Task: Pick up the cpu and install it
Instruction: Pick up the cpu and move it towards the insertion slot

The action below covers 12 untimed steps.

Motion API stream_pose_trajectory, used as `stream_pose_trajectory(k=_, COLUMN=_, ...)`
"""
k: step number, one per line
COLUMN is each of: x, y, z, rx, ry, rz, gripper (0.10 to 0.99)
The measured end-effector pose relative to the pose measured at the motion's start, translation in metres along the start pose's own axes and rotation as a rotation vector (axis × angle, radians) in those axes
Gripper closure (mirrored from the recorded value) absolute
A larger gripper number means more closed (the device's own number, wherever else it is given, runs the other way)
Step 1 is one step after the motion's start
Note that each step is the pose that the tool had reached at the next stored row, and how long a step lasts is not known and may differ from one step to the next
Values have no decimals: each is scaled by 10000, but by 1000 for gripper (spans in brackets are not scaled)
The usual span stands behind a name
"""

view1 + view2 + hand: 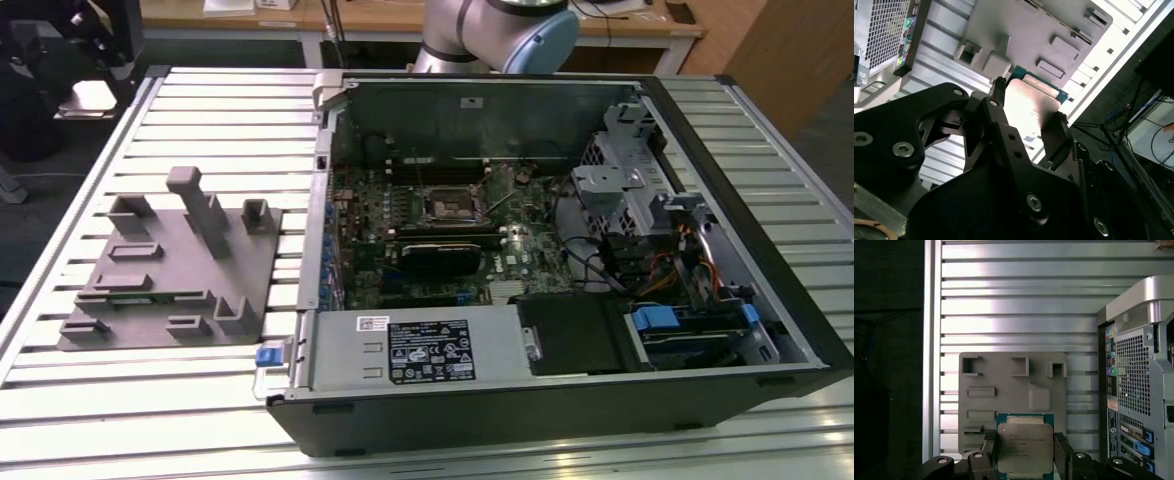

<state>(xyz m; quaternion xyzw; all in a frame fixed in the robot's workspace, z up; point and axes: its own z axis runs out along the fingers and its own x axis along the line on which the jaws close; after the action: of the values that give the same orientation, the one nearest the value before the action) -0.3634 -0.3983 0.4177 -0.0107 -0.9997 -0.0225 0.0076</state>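
The cpu (1023,446), a flat square chip with a silver metal top and a green rim, sits between the two black fingers of my gripper (1025,457), which is shut on it. In the second wrist view the cpu (1028,112) shows as a shiny plate with a teal edge, clamped by my gripper (1029,102) on two opposite sides. It hangs well above the grey fixture (1013,390). The black socket frame (447,205) lies on the motherboard inside the open computer case (747,230).
The grey fixture (174,270) with its upright blocks rests on the slatted aluminium table (200,110), at the exterior view's left of the case. The arm's elbow (501,30) stands behind the case. A power supply (414,350), drive cages and cables crowd the case.
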Motion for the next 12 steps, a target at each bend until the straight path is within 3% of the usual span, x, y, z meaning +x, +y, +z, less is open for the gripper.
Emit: stream_pose_trajectory(k=12, x=-243, y=9, z=2, rx=0, ry=0, rz=0, gripper=545)
